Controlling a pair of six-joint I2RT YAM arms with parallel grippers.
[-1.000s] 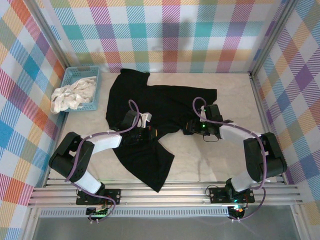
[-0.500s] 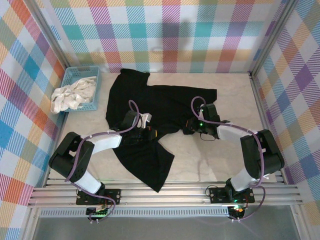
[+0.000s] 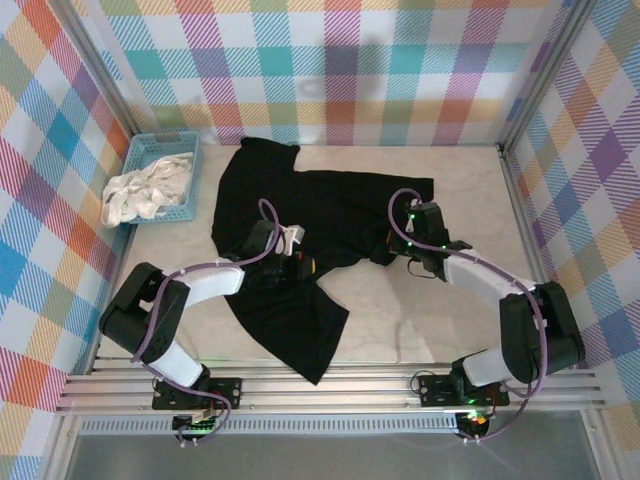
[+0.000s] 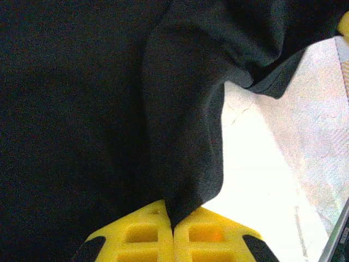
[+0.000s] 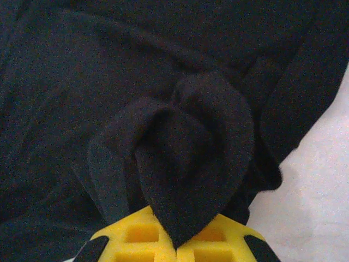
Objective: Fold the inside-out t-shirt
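Observation:
The inside-out t-shirt (image 3: 300, 210) is a large black cloth lying crumpled across the middle of the table, one end trailing toward the front edge. My left gripper (image 3: 300, 268) rests on its middle, its yellow jaws shut on a thin fold of the black cloth (image 4: 180, 164), seen in the left wrist view at the left gripper (image 4: 173, 226). My right gripper (image 3: 386, 250) sits at the shirt's right edge. In the right wrist view the right gripper (image 5: 177, 245) is shut on a bunched hump of the black cloth (image 5: 180, 147).
A blue basket (image 3: 165, 137) holding a white-cream cloth (image 3: 145, 190) stands at the back left. Bare pale tabletop (image 3: 430, 310) lies to the right and front of the shirt. Plaid walls close in the back and both sides.
The right gripper has closed on the shirt's cloth, and its arm has shifted slightly to the right. The left arm and its grip have stayed still.

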